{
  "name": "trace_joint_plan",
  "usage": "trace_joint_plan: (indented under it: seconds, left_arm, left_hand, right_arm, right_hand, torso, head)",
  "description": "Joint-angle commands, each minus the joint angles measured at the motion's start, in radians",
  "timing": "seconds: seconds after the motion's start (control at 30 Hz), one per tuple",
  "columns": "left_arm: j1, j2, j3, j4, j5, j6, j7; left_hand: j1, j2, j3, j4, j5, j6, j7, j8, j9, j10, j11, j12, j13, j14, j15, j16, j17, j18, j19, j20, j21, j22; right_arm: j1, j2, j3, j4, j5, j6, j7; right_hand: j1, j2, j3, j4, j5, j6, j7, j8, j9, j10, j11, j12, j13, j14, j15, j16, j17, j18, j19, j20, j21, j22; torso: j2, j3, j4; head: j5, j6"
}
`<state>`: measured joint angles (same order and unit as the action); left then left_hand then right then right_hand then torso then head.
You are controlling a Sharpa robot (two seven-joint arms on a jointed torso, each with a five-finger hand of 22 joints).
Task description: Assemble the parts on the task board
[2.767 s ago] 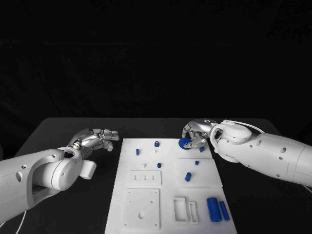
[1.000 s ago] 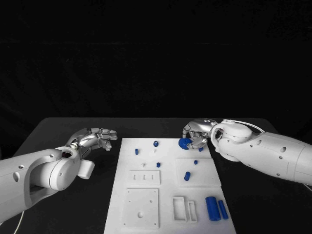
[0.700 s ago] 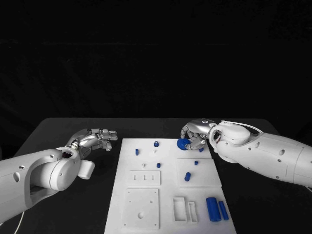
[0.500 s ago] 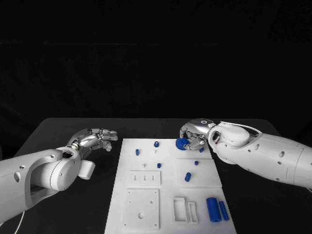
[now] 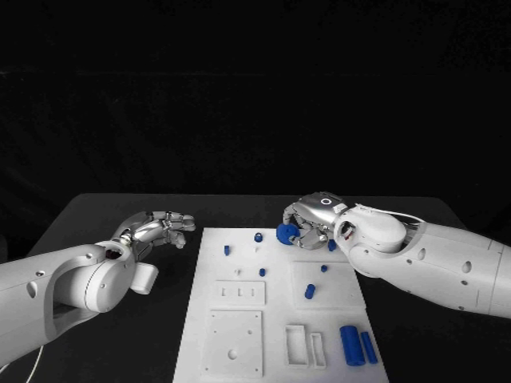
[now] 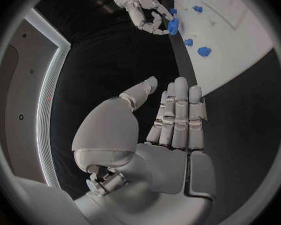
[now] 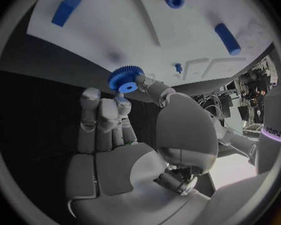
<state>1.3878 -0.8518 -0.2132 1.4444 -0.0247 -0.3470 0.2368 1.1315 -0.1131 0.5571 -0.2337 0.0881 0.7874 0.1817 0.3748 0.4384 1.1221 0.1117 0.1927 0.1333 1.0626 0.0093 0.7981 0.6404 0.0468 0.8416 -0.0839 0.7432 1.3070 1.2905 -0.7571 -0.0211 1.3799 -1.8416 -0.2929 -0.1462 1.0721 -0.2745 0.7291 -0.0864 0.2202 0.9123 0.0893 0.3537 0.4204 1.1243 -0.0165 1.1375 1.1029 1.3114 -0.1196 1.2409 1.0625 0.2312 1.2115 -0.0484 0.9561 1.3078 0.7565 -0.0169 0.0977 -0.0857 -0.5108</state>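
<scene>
Right hand [image 5: 310, 225]: pinches blue gear [image 5: 287, 233] above task board [image 5: 235, 335]'s far edge.
Left hand [image 5: 158, 227]: fingers straight, side by side, holding nothing.

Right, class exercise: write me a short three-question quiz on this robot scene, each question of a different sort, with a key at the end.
1. True or false: the right hand holds a small blue toothed gear.
2. Multiple choice: the left hand is
A. pressing on the white rectangular task board
B. off the board's left edge, over the black table, holding nothing
C. gripping a blue cylinder
3. Fill in: the two long blue cylinders lie side by side at the board's near ____ corner, as the head view shows it.

Key
1. True; the right wrist view shows it pinched at the fingertips.
2. B
3. Right
</scene>
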Motion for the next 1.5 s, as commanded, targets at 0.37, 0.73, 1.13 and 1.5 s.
trace_joint_plan:
  seconds: [0.37, 0.73, 1.13, 1.5]
  left_arm:
    - [0.001, 0.0, 0.001, 0.004, -0.003, 0.001, 0.007]
    - [0.001, 0.001, 0.002, 0.007, -0.003, -0.001, 0.007]
    - [0.001, 0.001, 0.002, 0.008, -0.003, -0.001, 0.006]
    - [0.001, 0.001, 0.003, 0.01, -0.004, -0.001, 0.006]
  left_hand:
    - [-0.008, 0.004, 0.003, -0.001, 0.007, -0.005, 0.002, -0.002, -0.001, -0.002, 0.006, -0.005, 0.0, -0.005, 0.001, 0.002, -0.001, 0.027, 0.001, -0.005, -0.004, -0.002]
    - [-0.007, 0.004, 0.003, -0.001, 0.007, -0.005, 0.002, -0.002, -0.001, -0.002, 0.006, -0.005, 0.0, -0.005, 0.001, 0.002, -0.002, 0.027, 0.001, -0.005, -0.004, -0.002]
    - [-0.007, 0.004, 0.003, -0.001, 0.007, -0.005, 0.002, -0.002, -0.001, -0.002, 0.006, -0.005, 0.0, -0.005, 0.001, 0.003, -0.002, 0.027, 0.001, -0.005, -0.004, -0.002]
    - [-0.007, 0.003, 0.003, -0.001, 0.007, -0.005, 0.003, -0.002, -0.001, -0.002, 0.006, -0.005, 0.0, -0.005, 0.001, 0.003, -0.003, 0.027, 0.001, -0.005, -0.003, -0.002]
  right_arm:
    - [-0.003, 0.043, -0.001, 0.067, -0.166, -0.058, -0.087]
    - [-0.017, 0.104, -0.017, 0.058, -0.193, -0.051, -0.11]
    - [-0.038, 0.143, -0.028, 0.019, -0.202, -0.041, -0.111]
    - [-0.042, 0.156, -0.031, -0.011, -0.207, -0.038, -0.113]
  right_hand:
    - [0.007, -0.02, 0.015, 0.017, -0.027, 0.119, 0.003, -0.001, 0.002, 0.009, -0.002, -0.001, -0.002, 0.002, -0.005, -0.005, 0.003, 0.031, 0.006, -0.004, 0.006, 0.015]
    - [0.007, -0.022, 0.019, 0.017, -0.038, 0.117, 0.004, -0.003, 0.001, 0.01, -0.002, -0.002, -0.003, 0.002, -0.004, -0.006, 0.004, 0.031, 0.006, -0.003, 0.005, 0.015]
    - [0.007, -0.022, 0.023, 0.018, -0.048, 0.116, 0.004, -0.005, 0.001, 0.01, -0.001, -0.004, -0.004, 0.002, -0.004, -0.007, 0.005, 0.031, 0.005, -0.003, 0.005, 0.015]
    - [0.007, -0.023, 0.024, 0.017, -0.05, 0.115, 0.004, -0.005, 0.001, 0.01, -0.001, -0.004, -0.004, 0.002, -0.004, -0.007, 0.005, 0.031, 0.005, -0.002, 0.004, 0.015]
  torso:
    - [0.0, -0.0013, 0.0023]
    - [0.002, -0.0028, 0.0038]
    - [0.003, -0.0047, 0.0082]
    - [0.004, -0.0043, 0.0077]
  head:
    - [0.006, 0.004]
    - [0.016, 0.001]
    - [0.021, -0.007]
    - [0.023, -0.009]
